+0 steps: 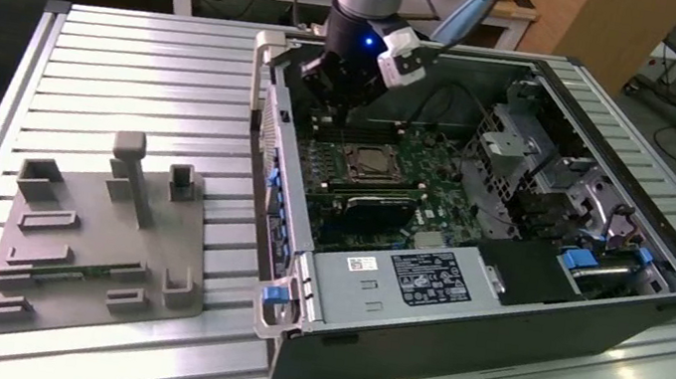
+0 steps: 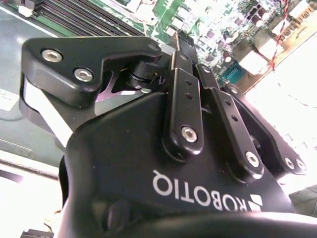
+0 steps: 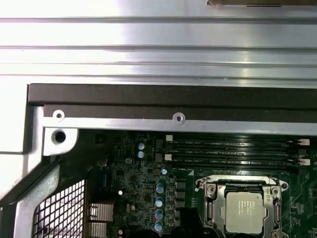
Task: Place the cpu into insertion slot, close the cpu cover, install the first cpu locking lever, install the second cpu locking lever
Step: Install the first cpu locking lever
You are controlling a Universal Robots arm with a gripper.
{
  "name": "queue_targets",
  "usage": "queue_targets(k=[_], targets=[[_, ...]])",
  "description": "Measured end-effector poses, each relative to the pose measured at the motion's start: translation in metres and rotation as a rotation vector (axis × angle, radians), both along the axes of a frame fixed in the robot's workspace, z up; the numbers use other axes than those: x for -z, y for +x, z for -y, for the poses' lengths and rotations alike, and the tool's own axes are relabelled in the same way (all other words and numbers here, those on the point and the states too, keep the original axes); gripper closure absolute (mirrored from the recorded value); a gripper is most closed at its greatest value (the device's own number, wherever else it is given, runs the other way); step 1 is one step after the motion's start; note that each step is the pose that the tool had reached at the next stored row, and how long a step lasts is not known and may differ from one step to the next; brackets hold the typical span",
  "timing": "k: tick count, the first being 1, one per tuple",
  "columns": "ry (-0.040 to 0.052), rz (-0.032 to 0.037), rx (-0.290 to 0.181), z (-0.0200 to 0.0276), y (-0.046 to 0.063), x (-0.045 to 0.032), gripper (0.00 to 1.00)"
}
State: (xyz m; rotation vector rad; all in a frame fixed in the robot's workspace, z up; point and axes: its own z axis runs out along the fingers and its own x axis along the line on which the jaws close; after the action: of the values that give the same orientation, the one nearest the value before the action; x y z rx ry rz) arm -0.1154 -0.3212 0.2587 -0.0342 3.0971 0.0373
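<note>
Exterior view: gripper [image 1: 329,98] hung inside the open computer case [image 1: 587,317], upper centre, above the insertion slot [image 1: 374,164] mid-frame. Second wrist view: gripper body close up; couldn't tell how far open. First wrist view: cpu [image 3: 245,212] sat in the slot, lower right, cpu cover [image 3: 241,181] around it.

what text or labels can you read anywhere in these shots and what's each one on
gripper: white maker's logo on its body, upside down in the second wrist view; a brand mark, not quoted.
black label on the case's metal cover: white print, too small to read.
white sticker beside it: too small.
cpu: faint marks on its top, unreadable.
memory slots: tiny white lettering, too small to read.
</note>
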Motion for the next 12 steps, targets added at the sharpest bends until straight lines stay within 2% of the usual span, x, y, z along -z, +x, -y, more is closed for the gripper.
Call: queue_targets(k=[5,12], targets=[[0.0000,0.0001,0.000,-0.0055,-0.0011,0.0004,0.89],[0.0003,0.0000,0.000,-0.0108,-0.0013,0.0016,0.89]])
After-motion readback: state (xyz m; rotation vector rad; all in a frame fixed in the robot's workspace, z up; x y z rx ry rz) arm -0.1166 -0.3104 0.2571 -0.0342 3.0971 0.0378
